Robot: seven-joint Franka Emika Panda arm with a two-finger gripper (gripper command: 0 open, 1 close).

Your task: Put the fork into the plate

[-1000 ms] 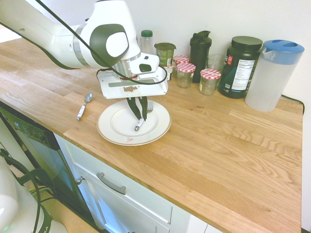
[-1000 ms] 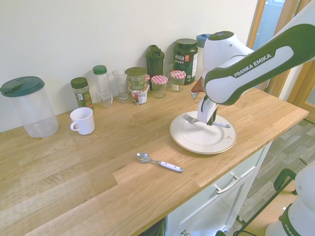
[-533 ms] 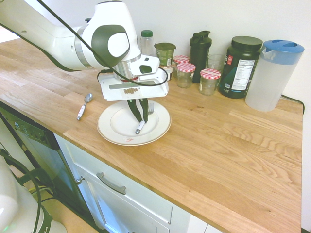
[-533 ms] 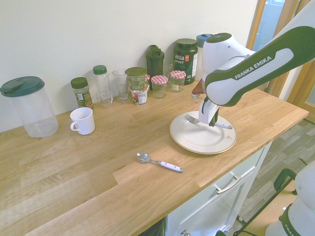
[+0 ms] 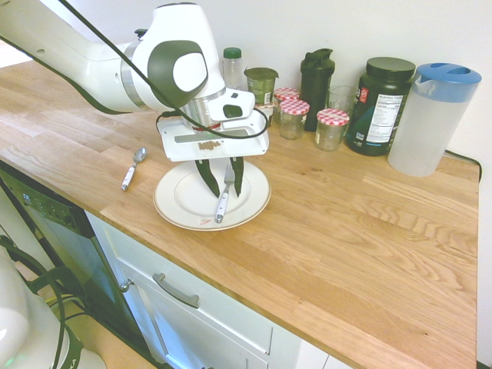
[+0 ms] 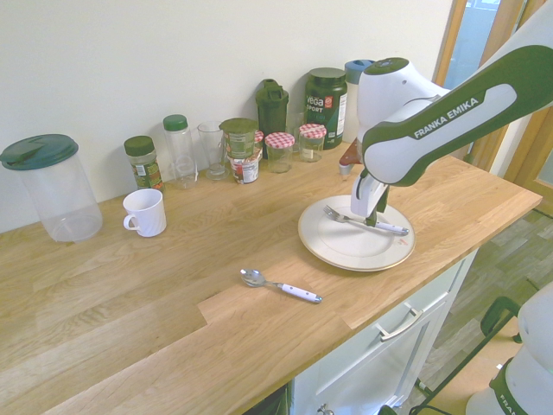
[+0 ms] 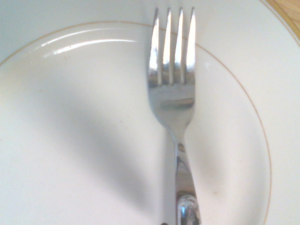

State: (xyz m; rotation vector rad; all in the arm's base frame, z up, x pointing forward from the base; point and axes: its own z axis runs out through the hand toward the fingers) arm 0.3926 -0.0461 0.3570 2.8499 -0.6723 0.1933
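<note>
Now, first exterior view: gripper (image 5: 222,187) hanging over the plate (image 5: 178,207), jaws parted, clasping nothing. Fork (image 5: 224,196) lying flat on the plate directly below, between the two dark fingers and apparently free of both; long axis running from tines at 12 o'clock to white handle tip at 6 o'clock, handle end on the front rim near a small red mark. White-handled spoon (image 5: 132,167) out at 9 o'clock on the bench (image 5: 346,231), well apart. Dark tub (image 5: 380,104) at the back wall carrying a nutrition panel, print too small to read.

Second exterior view: same fork (image 6: 363,221) crossing the plate (image 6: 337,246) from tines at 10 o'clock to handle at 4 o'clock, gripper (image 6: 370,207) poised just over its middle. "FRANKA EMIKA" readable on the arm; "vega SPORT" on the dark tub (image 6: 325,97).

Wrist view: fork (image 7: 172,98) resting on the plate (image 7: 70,117), four tines at 12 o'clock over the thin gold rim line. Judged placed already; next move likely a straight lift clear, fingers kept off the handle.
</note>
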